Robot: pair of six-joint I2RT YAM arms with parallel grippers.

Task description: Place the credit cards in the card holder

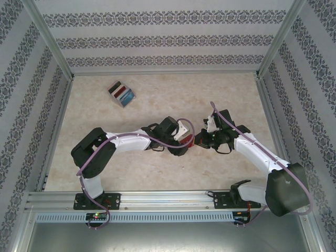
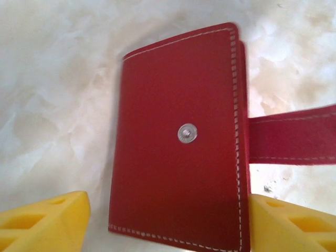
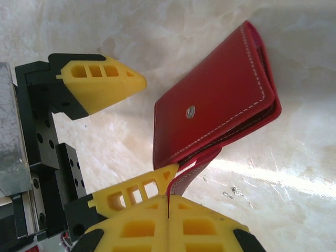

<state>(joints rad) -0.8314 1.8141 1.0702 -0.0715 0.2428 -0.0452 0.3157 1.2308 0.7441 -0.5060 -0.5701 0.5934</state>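
Plainly, the red stitched-leather card holder [image 2: 178,147], folded shut at table [image 1: 157,107] centre, tab [image 2: 294,136] pinched by the right gripper's [image 3: 168,203] pressed-together fingers, could twist free if the left gripper's [image 2: 168,202] spread fingers close skewed; coloured plastic credit cards [image 1: 122,93] sit at ten o'clock.

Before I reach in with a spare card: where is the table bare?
Bare: the table far right, beyond the right arm; the near middle by the rail. Crowded: the centre, where left pincer and right pincer meet at the card holder; far left, the card stand.
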